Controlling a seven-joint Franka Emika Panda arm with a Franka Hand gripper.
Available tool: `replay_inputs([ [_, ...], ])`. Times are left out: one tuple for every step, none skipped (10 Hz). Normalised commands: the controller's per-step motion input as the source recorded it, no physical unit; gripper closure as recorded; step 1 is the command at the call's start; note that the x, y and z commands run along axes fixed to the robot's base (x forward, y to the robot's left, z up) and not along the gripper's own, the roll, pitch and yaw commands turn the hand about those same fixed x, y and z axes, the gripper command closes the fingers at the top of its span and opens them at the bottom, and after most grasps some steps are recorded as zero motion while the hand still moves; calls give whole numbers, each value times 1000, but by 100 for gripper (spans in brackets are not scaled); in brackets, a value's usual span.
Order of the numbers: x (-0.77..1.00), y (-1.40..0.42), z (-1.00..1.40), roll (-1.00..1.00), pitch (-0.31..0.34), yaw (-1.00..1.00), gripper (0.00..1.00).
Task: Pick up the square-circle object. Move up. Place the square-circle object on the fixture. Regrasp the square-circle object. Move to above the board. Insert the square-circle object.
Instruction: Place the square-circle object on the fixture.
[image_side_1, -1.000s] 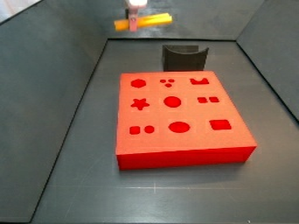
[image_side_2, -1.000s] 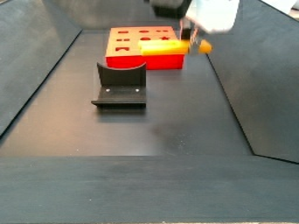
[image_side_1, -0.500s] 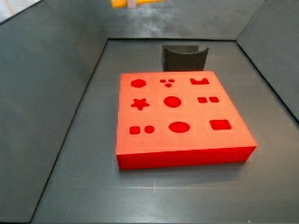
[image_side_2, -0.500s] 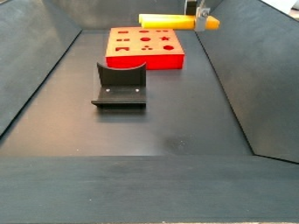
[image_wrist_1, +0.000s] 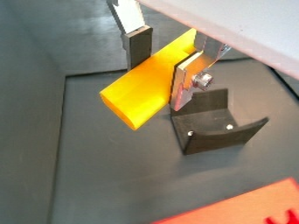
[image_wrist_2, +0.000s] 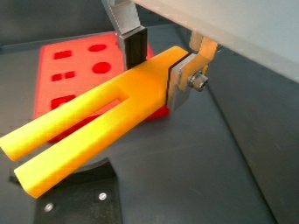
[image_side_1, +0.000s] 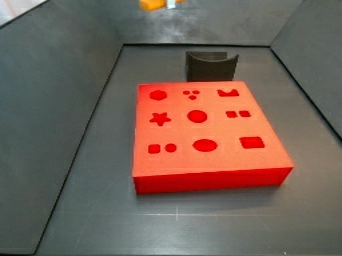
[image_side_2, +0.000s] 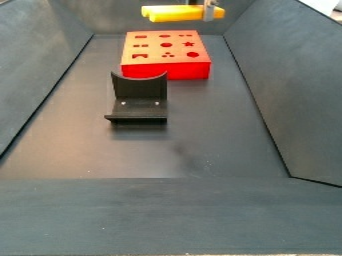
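Nearest on the dark floor stands the fixture (image_side_2: 136, 97), bare, just in front of the board (image_side_2: 167, 54). High above the board's near edge, the gripper (image_wrist_2: 162, 64) has its fingers (image_wrist_2: 181, 77) clamped on the square-circle object (image_wrist_2: 93, 127), which lies level in a side view (image_side_2: 171, 13), clear of both

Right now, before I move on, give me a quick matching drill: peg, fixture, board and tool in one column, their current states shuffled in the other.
1. square-circle object
2. fixture
3. board
4. tool

a. red, cutouts all empty
b. dark, standing on the floor with nothing in it
c. yellow, held high off the floor
d. high above the floor, fingers clamped on the peg

Pairs: 1-c, 2-b, 3-a, 4-d
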Motion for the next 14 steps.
replay_inputs([
  [1000, -224, 30, 0, -22, 1000, 100],
  [1000, -175, 15, 2, -16, 1000, 100],
  [1000, -150, 8, 2, -12, 1000, 100],
  [1000, -124, 1, 4, -7, 1000, 100],
  [889, -82, -5, 7, 0, 1000, 100],
  [780, -59, -11, 9, 7, 1000, 100],
  [666, -39, -13, 12, 15, 1000, 100],
  [524, -29, -12, 16, 29, 1000, 100],
  [419, -25, -15, 20, 43, 1000, 100],
  [855, 371, -211, -1000, 112, 423, 100],
  [701, 355, -194, -1000, 117, 315, 100],
  [646, 295, -155, -1000, 118, 289, 100],
  [511, 139, -74, -1000, 130, 268, 100],
  [369, 85, -26, -1000, 157, 255, 100],
])
